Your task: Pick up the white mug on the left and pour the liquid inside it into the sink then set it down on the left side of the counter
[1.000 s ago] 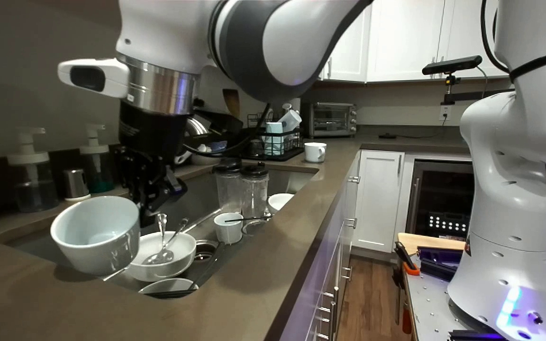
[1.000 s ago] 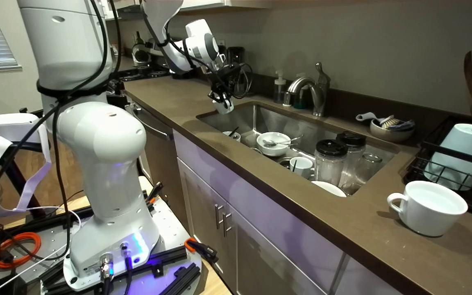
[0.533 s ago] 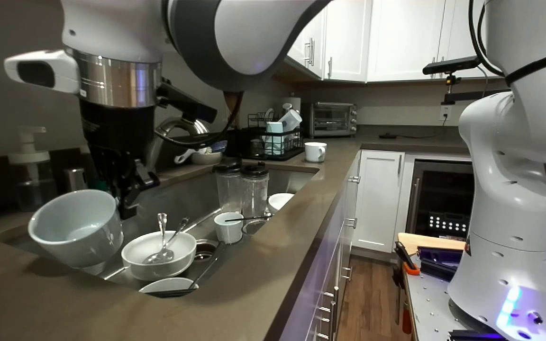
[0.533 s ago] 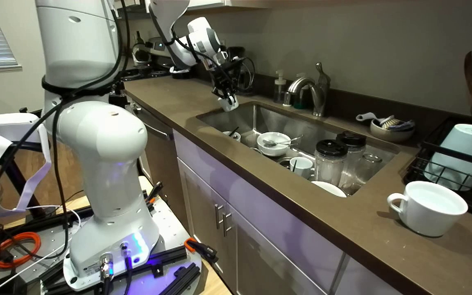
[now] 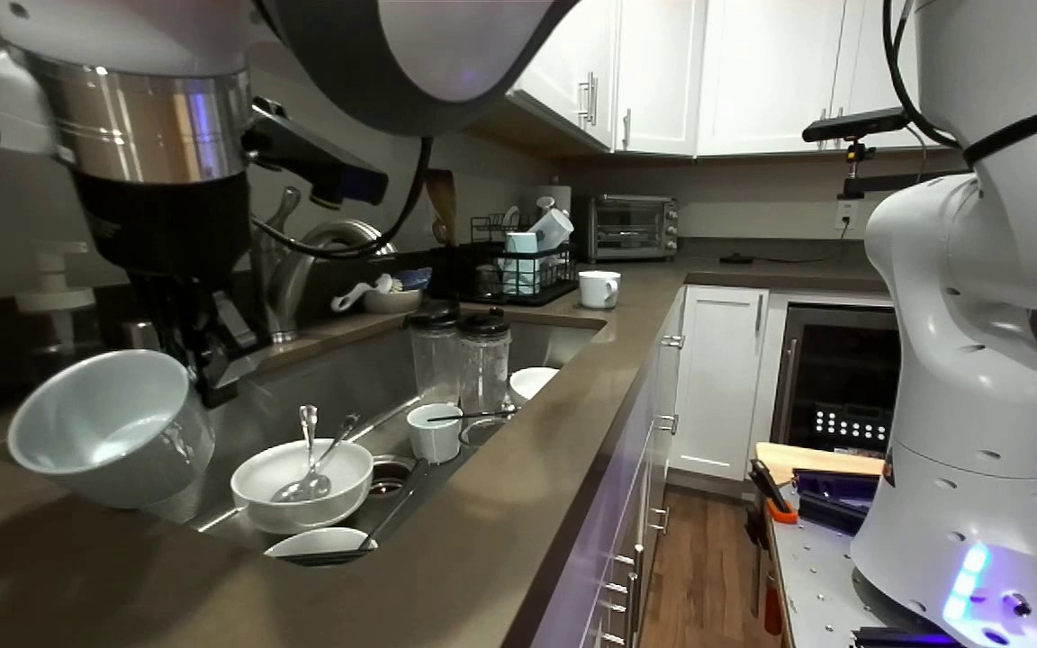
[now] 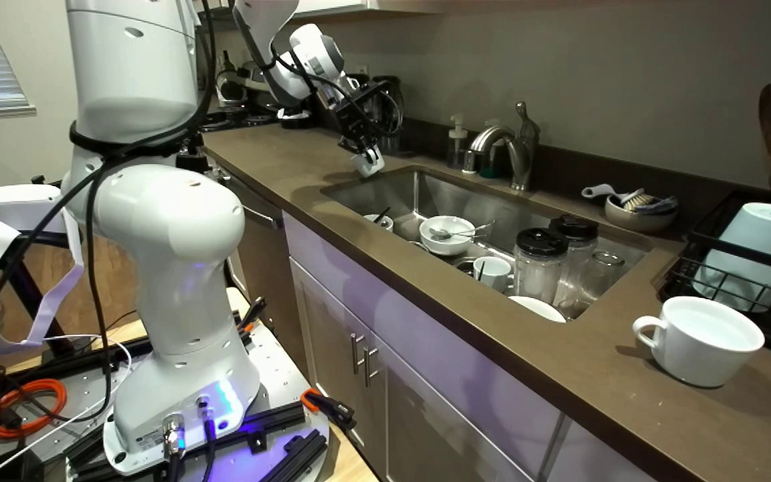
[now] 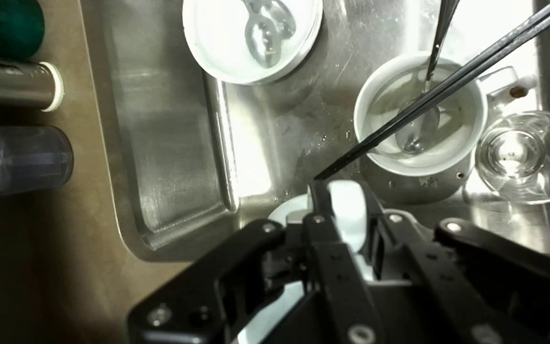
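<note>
My gripper (image 7: pixel 347 203) is shut on the handle of the white mug (image 5: pixel 104 427), its fingers (image 7: pixel 322 197) on both sides of the handle. The mug also shows in an exterior view (image 6: pixel 371 162). It hangs tilted above the end of the sink (image 6: pixel 439 191), near the counter (image 6: pixel 278 157), with its mouth turned toward the camera in an exterior view. Its inside looks white and glossy; I cannot tell whether liquid is in it. In the wrist view, most of the mug's body is hidden behind the gripper, with the sink (image 7: pixel 170 143) below.
The sink holds a white bowl with spoons (image 5: pixel 302 504), a white cup (image 5: pixel 435 436), lidded jars (image 6: pixel 538 268) and a mug with chopsticks (image 7: pixel 418 157). The faucet (image 6: pixel 519 154) and soap bottles (image 6: pixel 456 144) stand behind. Another white mug (image 6: pixel 703 341) stands by the dish rack (image 6: pixel 687 268).
My gripper and the held mug have moved left and nearer the camera in an exterior view, rising slightly. The mug stays tilted and gripped. The dishes in the sink have not moved.
</note>
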Controlling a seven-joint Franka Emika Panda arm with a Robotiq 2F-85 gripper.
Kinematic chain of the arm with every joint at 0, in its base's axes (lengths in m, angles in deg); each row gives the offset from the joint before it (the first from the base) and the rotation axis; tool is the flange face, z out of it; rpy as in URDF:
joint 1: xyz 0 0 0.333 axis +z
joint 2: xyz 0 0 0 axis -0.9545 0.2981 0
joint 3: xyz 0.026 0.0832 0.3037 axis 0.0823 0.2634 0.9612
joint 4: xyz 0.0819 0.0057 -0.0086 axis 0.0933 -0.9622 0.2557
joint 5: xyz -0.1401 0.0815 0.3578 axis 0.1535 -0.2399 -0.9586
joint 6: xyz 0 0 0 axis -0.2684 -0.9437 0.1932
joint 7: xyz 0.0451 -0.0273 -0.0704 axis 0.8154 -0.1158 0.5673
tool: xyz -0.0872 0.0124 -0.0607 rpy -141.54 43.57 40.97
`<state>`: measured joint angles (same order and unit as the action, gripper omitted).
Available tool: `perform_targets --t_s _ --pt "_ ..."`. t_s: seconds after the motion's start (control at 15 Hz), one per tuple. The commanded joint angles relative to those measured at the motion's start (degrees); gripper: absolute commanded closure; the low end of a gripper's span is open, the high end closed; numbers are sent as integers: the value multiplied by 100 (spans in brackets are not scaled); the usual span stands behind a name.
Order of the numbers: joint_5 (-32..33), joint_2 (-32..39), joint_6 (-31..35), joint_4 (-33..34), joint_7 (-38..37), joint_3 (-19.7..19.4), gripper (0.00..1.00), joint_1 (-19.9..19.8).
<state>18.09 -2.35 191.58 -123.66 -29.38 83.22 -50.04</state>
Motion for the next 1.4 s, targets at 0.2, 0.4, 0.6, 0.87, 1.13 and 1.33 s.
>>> perform_targets --t_s 0.2,0.4,0.6,0.87,1.13,1.33 --pt "-32 113 -218 307 -45 219 96 77" --pt "-392 126 65 313 219 336 96 -3" --pt "-791 217 442 356 455 419 96 -40" --pt "-1559 436 988 445 1110 499 96 -140" --pt "-2354 713 1127 656 1776 621 96 -330" --pt "-2760 840 1057 802 2020 645 96 -435"
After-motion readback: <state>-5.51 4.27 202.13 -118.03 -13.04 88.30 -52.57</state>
